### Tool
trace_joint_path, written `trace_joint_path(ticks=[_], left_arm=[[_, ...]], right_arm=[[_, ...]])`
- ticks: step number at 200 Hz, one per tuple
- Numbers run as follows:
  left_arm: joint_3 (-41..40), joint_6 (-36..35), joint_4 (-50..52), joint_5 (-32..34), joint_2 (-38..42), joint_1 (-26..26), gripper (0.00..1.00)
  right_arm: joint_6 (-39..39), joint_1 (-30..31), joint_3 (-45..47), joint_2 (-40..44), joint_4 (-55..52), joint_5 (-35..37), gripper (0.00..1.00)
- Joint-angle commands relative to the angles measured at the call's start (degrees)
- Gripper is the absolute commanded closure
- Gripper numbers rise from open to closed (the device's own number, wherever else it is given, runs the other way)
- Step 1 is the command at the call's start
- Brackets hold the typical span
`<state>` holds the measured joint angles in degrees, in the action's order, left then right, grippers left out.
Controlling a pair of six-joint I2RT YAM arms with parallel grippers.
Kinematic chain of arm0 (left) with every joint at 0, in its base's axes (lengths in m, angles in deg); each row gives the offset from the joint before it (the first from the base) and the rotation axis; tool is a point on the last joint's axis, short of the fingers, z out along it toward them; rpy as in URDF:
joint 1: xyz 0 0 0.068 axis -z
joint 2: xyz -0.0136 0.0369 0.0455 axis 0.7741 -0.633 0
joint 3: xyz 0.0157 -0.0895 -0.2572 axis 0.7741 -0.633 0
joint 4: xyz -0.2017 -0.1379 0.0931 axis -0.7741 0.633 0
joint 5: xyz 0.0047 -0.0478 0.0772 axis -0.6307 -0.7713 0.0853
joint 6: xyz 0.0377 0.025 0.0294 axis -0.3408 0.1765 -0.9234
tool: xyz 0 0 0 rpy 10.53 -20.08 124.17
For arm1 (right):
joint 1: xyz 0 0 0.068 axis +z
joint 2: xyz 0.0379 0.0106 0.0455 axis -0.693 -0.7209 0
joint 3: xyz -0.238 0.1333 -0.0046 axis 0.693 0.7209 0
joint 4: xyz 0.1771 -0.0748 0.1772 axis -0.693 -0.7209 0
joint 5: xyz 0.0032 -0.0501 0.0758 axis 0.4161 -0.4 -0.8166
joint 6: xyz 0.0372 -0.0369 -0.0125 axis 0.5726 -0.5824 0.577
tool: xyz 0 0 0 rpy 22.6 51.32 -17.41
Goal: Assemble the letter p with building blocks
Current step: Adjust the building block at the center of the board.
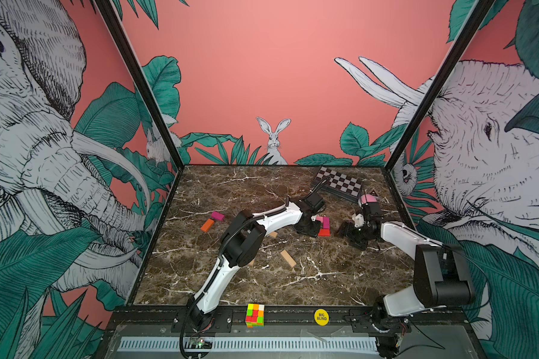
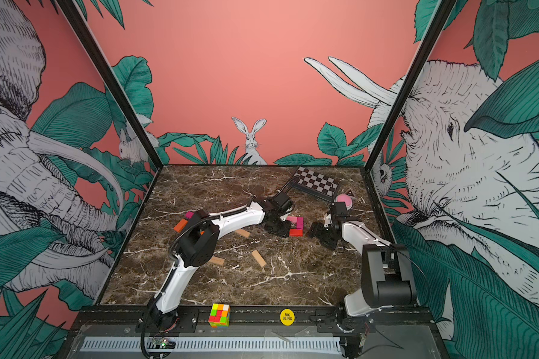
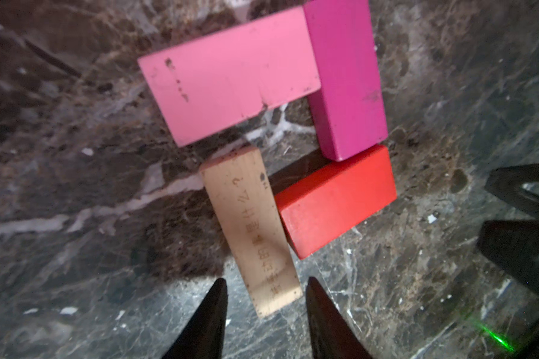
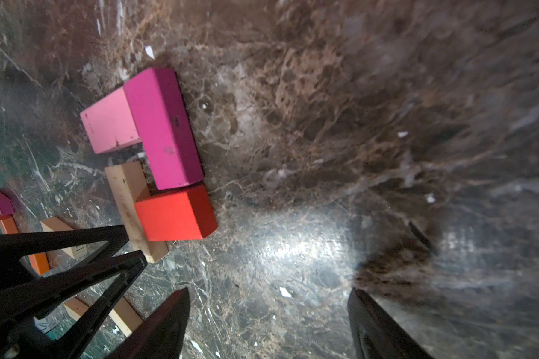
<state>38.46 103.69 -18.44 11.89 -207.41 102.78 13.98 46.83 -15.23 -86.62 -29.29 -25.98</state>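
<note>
Pink (image 3: 231,77), magenta (image 3: 346,77) and red (image 3: 336,199) building blocks lie flat on the marble, joined in a hook shape. A tan block (image 3: 246,217) lies along the open side, its far end near the pink one. My left gripper (image 3: 266,281) is open. The tan block's near end sits between its fingertips with a gap on each side. My right gripper (image 4: 268,292) is open over bare marble just beside the red block (image 4: 175,214). In both top views the two grippers (image 1: 307,228) (image 1: 344,230) flank the group (image 2: 296,227).
Loose blocks lie left and in front: magenta (image 1: 217,215), orange (image 1: 207,225), tan (image 1: 288,259), tan (image 2: 242,233), tan (image 2: 216,261). A checkered box (image 1: 338,183) and pink ball (image 1: 368,199) sit at the back right. A puzzle cube (image 1: 255,315) and yellow disc (image 1: 321,317) rest on the front rail.
</note>
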Motion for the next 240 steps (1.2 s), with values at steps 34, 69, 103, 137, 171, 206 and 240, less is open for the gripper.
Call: trace_joint_path(ticks=[34, 69, 103, 137, 171, 206, 240], left_arm=[[1.8, 0.8, 2.9, 0.9, -1.1, 0.5, 0.59], [1.7, 1.1, 3.0, 1.5, -1.2, 0.6, 0.61], [1.4, 1.3, 2.5, 1.3, -1.2, 0.6, 0.62], [1.5, 1.6, 2.8, 1.8, -1.2, 0.6, 0.63], [1.7, 2.2, 3.1, 1.8, -1.7, 0.6, 0.65], [1.9, 2.3, 3.1, 2.4, -1.8, 0.6, 0.65], [2.0, 3.1, 3.4, 2.8, -2.0, 0.6, 0.66]], right_arm=[[-0.6, -0.4, 0.9, 1.0, 0.1, -0.7, 0.19], [-0.6, -0.6, 1.2, 1.0, 0.3, -0.8, 0.19], [-0.5, -0.5, 1.2, 0.8, 0.7, -1.1, 0.19], [-0.5, -0.7, 0.9, 0.0, 1.3, -1.6, 0.19], [-0.5, -0.7, 0.9, -0.9, 1.9, -2.2, 0.19], [-0.7, -0.7, 0.8, -1.5, 2.1, -2.5, 0.19], [-0.8, -0.7, 0.8, -1.7, 2.3, -2.9, 0.19]])
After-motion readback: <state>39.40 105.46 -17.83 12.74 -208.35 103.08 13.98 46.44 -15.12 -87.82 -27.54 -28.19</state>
